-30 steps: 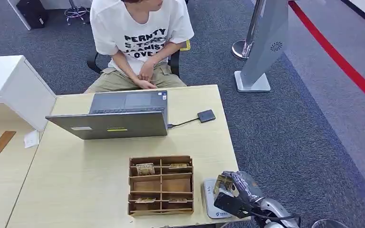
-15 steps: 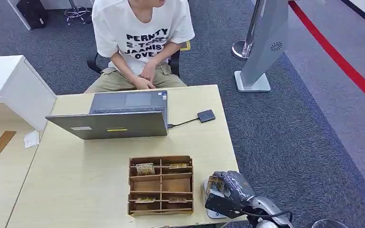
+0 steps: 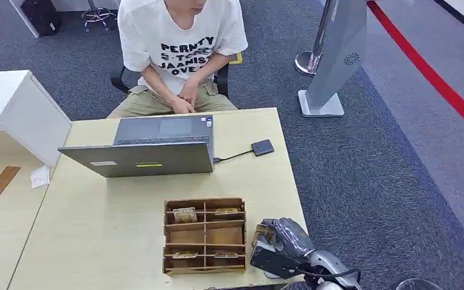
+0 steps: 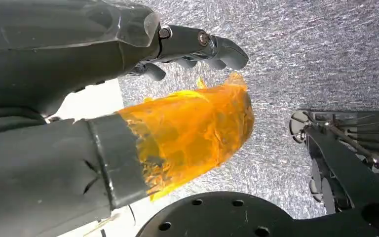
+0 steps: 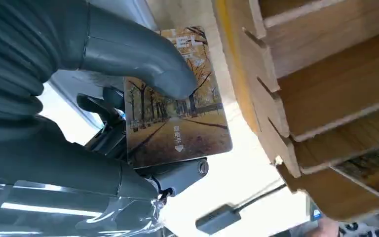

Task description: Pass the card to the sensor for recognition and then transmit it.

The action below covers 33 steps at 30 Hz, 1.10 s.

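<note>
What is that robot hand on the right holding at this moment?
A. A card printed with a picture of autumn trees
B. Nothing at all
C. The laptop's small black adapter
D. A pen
A. In the right wrist view the right hand pinches a card showing a tree-lined autumn path, its thumb pressed on the face, just beside the wooden organizer box.

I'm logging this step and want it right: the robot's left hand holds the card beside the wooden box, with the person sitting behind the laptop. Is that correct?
Not quite: it is the right hand that holds the card, not the left. The right wrist view shows the card pinched under its thumb, next to the wooden box. The rest stands: the person sits behind the laptop.
</note>
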### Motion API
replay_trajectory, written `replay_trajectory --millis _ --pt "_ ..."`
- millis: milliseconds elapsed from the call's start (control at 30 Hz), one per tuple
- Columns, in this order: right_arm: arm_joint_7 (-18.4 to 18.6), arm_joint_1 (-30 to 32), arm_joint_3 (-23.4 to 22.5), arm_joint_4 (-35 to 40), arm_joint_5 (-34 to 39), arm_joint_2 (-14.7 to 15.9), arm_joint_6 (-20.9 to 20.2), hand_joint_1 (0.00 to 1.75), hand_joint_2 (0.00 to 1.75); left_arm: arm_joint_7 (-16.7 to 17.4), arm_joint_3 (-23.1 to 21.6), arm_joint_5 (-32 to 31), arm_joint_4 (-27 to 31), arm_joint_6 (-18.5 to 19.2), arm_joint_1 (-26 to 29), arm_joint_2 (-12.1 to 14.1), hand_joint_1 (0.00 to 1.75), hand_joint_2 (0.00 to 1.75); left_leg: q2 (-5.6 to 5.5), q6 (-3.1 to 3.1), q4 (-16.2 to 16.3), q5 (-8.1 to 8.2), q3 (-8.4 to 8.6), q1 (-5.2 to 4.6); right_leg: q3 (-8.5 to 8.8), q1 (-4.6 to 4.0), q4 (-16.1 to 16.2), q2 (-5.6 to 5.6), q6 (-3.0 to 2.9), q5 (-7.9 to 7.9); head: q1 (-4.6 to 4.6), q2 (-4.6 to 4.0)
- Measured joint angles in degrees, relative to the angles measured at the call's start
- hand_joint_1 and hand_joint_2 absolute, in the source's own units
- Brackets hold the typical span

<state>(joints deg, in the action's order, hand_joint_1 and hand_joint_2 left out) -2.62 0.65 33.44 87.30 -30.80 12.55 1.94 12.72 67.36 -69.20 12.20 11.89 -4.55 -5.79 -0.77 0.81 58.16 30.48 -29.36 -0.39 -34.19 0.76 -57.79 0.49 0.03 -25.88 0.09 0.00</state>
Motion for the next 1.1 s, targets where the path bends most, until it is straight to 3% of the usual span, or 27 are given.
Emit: replay_trajectory --millis 533,733,1100 --pt "-2.5 3.5 -4.8 6.2 -14.1 -8.6 26.3 1.75 1.75 0.0 1.3 0.9 0.0 -1.5 0.3 -1.2 0.00 0.00 0.01 0.00 0.0 0.00 -0.02 0.00 -0.03 0.00 0.0 0.01 -0.01 -0.01 0.00 0.00" --pt "-5.1 4.1 -5.7 8.3 -14.1 -10.9 29.8 1.75 1.75 -0.1 1.3 0.6 0.0 -1.7 0.3 -1.4 0.00 0.00 0.01 0.00 0.0 0.00 -0.02 0.00 -0.03 0.00 0.0 0.01 -0.01 -0.01 0.00 0.00" --pt "-8.6 2.4 -4.8 9.8 -13.5 -12.3 29.9 1.75 1.75 -0.3 1.2 -1.5 0.0 -1.2 0.2 -1.4 0.00 0.00 0.01 0.00 0.0 0.00 -0.03 0.01 -0.03 0.00 0.0 0.00 -0.01 -0.01 0.00 0.00"
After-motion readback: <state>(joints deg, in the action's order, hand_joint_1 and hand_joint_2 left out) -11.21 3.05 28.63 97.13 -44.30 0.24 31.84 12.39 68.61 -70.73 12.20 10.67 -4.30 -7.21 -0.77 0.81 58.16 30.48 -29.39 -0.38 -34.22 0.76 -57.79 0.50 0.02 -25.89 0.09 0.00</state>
